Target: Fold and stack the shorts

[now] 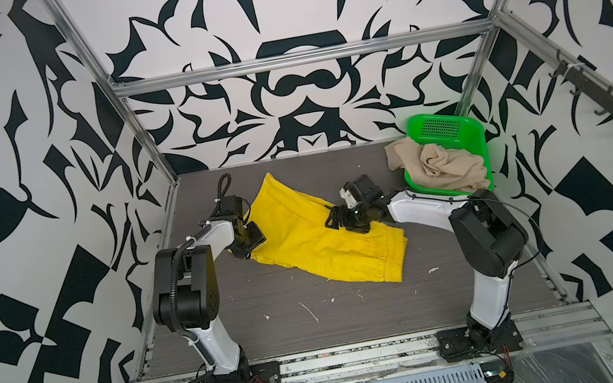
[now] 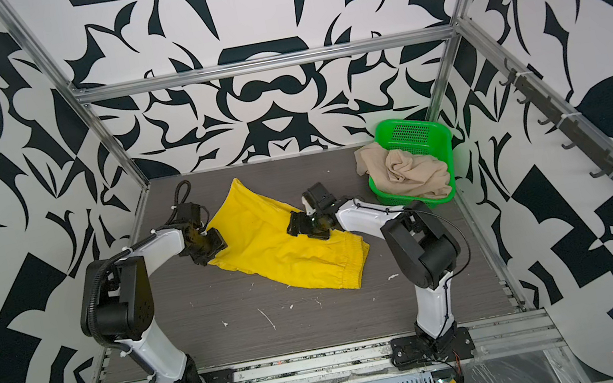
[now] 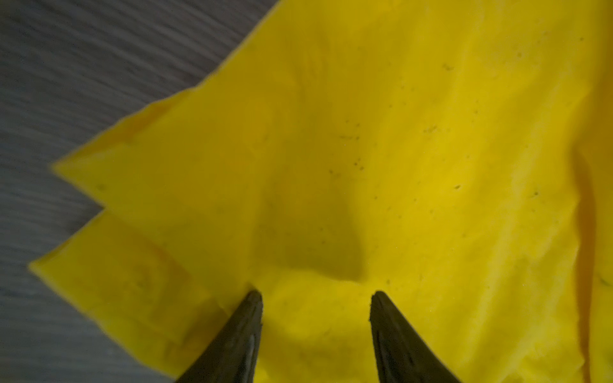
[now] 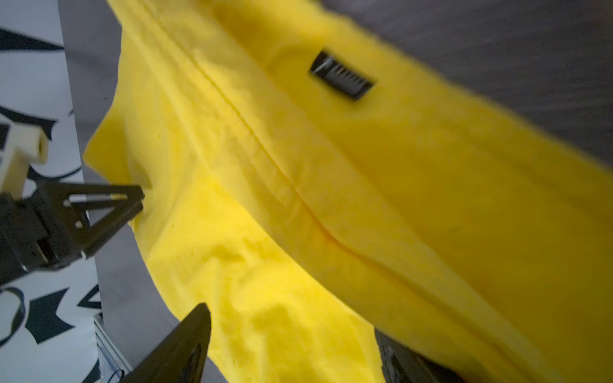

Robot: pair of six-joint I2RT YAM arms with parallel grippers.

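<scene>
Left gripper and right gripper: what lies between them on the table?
Only the yellow shorts, spread across the gap from the left gripper to the right gripper; seen in both top views.

In the left wrist view the yellow shorts (image 3: 398, 132) run past the frame's edges. The fingers (image 3: 243, 335) of the left gripper (image 3: 315, 293) are cut off short of their bases, and the counter (image 3: 66, 66) is smeared by blur. In the right wrist view the black label (image 4: 342, 75) on the yellow cloth is too blurred to read. One of the fingers (image 4: 180, 348) of the right gripper (image 4: 295, 335) shows, its partner mostly hidden behind cloth. At the upper right in both top views, the beige shorts (image 1: 440, 170) lie crumpled in the green basket (image 1: 474, 135), their waistband and drawstring impossible to make out.
</scene>
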